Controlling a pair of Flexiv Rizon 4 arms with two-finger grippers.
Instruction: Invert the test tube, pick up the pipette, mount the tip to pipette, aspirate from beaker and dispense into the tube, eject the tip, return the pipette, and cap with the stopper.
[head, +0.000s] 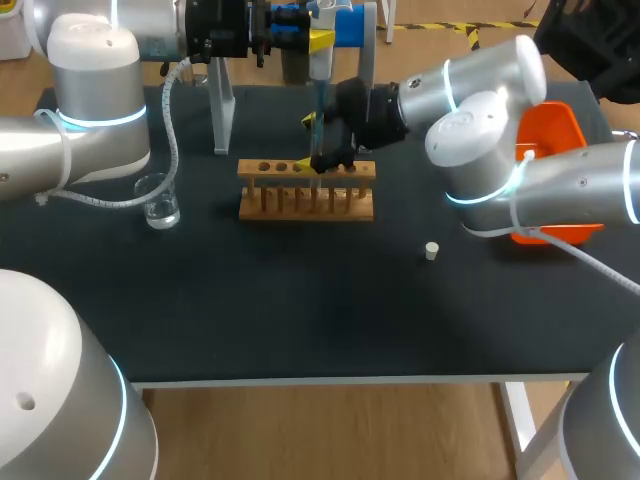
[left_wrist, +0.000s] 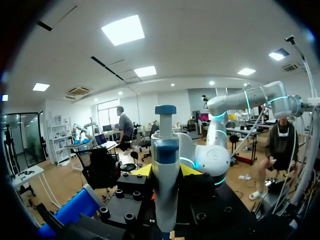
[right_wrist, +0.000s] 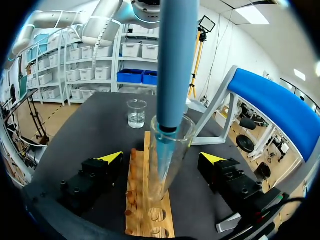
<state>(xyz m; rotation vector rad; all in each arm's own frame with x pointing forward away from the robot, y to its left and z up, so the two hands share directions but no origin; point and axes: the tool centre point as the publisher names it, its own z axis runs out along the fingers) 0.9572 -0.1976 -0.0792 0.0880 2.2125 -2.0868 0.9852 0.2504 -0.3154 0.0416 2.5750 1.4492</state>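
Observation:
My left gripper (head: 318, 42) (left_wrist: 166, 171) is shut on the blue and white pipette (head: 320, 70) (left_wrist: 165, 160) and holds it upright above the wooden rack (head: 307, 190) (right_wrist: 146, 200). The pipette's blue shaft (right_wrist: 175, 60) reaches down to a clear test tube (right_wrist: 172, 145) standing in the rack, and the clear tip is inside the tube's mouth. My right gripper (head: 312, 148) (right_wrist: 160, 160) stands open on either side of the tube, with neither finger touching it. A beaker (head: 160, 205) (right_wrist: 136, 114) with some clear liquid sits left of the rack. The small white stopper (head: 432, 251) lies to the right of the rack.
An orange bin (head: 555, 135) stands at the table's right edge, partly behind my right arm. The pipette stand with its blue top (head: 350, 25) (right_wrist: 270, 100) and white leg (head: 220, 110) is at the back behind the rack.

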